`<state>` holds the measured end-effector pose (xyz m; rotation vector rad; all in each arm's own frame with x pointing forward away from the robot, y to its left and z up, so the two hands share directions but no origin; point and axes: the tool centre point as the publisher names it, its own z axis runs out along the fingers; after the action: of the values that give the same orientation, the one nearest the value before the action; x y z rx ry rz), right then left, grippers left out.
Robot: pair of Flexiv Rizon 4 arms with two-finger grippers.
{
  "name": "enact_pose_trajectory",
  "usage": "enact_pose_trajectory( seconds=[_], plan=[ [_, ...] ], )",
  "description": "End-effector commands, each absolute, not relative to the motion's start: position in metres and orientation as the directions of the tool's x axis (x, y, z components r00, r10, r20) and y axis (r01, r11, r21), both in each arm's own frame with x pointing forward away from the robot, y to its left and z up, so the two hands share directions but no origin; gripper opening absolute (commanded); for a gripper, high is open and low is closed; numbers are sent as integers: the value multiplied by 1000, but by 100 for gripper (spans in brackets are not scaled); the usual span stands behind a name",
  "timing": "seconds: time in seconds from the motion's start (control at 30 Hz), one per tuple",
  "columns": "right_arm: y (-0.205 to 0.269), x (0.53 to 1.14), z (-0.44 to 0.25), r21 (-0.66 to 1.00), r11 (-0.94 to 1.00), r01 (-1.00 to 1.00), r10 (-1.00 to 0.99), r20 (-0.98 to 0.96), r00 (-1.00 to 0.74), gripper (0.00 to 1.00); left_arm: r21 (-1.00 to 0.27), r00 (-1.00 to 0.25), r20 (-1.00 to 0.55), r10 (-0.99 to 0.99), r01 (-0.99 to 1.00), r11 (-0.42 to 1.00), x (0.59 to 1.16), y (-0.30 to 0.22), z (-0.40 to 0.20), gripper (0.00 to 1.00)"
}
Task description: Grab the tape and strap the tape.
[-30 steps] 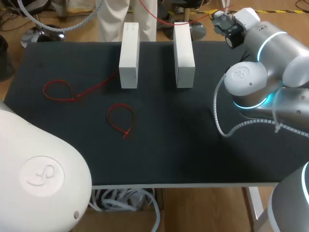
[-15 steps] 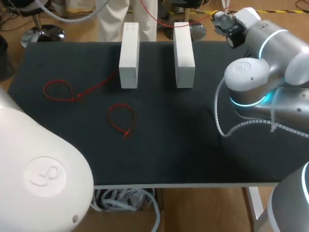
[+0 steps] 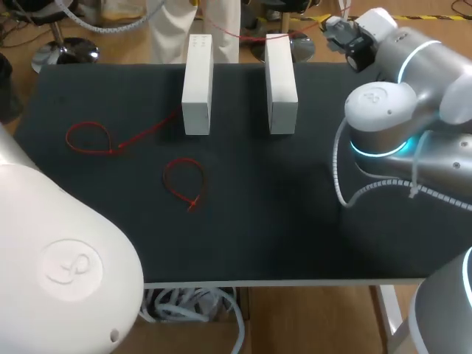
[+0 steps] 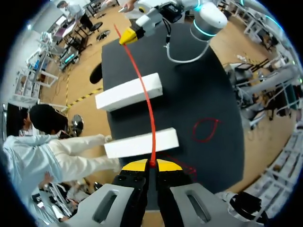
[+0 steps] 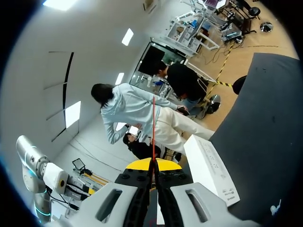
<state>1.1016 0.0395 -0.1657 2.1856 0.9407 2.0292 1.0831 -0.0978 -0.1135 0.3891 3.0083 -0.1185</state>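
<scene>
A straight red tape (image 4: 144,90) is stretched in the air between my two grippers, above the far side of the table. My left gripper (image 4: 152,164) is shut on one end. My right gripper (image 4: 129,35) is shut on the other end, and its own view shows the tape (image 5: 153,124) running straight out from its closed tips (image 5: 152,163). In the head view the right gripper (image 3: 327,26) sits past the far table edge, with the tape (image 3: 295,32) leading left from it. The left gripper is outside the head view.
Two white blocks (image 3: 197,85) (image 3: 281,82) stand side by side at the back of the black table (image 3: 280,221). Two looped red ties lie on the table, one at the left (image 3: 88,138) and one nearer the middle (image 3: 184,181). My left arm's housing (image 3: 66,258) fills the near left corner.
The right arm's elbow has shifted slightly to the right. The held tape's line across the far edge has moved a little. Both grippers stay shut.
</scene>
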Motion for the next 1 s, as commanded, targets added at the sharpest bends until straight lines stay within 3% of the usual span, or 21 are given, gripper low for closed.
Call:
enact_pose_trajectory(
  seconds=[0.03,0.8,1.0],
  plan=[
    [33,1101,-163,402,-809,429,434,901,-26,0,31,-992,58,113,115,993,1086,-96,-115,0],
    [34,1099,-164,493,-732,470,527,847,-67,0,62,-986,26,162,163,985,1094,-111,-84,0],
    [40,1102,-164,590,-601,540,683,729,-36,0,44,-984,28,179,180,983,1094,-114,-81,0]
  ],
)
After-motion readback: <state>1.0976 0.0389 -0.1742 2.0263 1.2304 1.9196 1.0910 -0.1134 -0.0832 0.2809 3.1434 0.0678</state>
